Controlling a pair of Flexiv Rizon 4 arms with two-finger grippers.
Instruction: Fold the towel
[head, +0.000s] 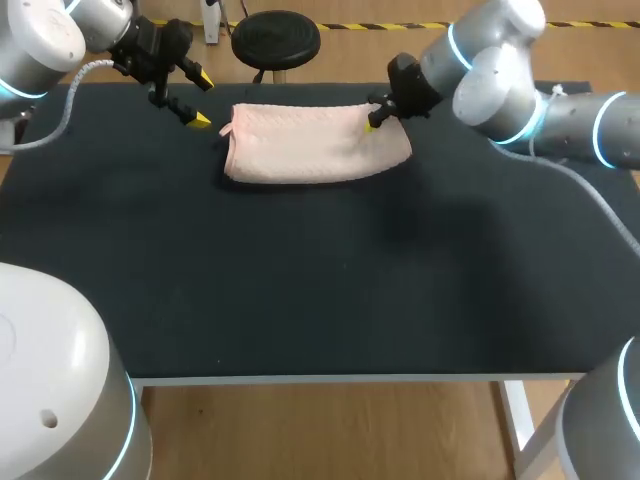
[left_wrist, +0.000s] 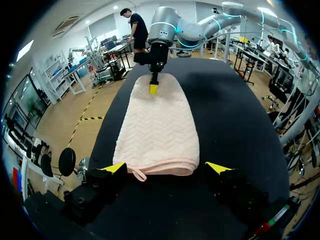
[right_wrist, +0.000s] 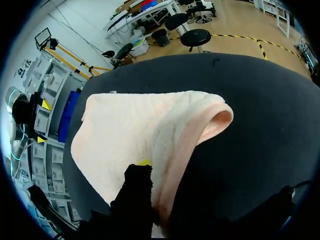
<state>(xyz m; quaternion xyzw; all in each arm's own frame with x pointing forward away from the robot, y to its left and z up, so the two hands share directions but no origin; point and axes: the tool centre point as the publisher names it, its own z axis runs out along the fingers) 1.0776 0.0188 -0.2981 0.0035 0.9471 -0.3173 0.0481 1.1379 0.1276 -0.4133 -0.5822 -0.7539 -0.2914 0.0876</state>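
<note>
Though open, end effector (head: 201, 101) beside towel (head: 315, 145)

Found a pale pink towel (head: 315, 145), zigzag-quilted, folded over into a long rectangle. Lay flat near the far edge of the dark table (head: 300, 300), small loop (head: 226, 130) at its left end, right end's fold bulging open.

Light is even + diffuse, from overhead, no hard glare. Table (head: 300, 300) top is matte black and reads v. dark in all 3 views. Soft shadow patch on it just near-right of towel (head: 315, 143), under right arm (head: 520, 95). Arm shells show mild highlights. Towel well lit; in right wrist view its curled edge is shaded inside.
</note>
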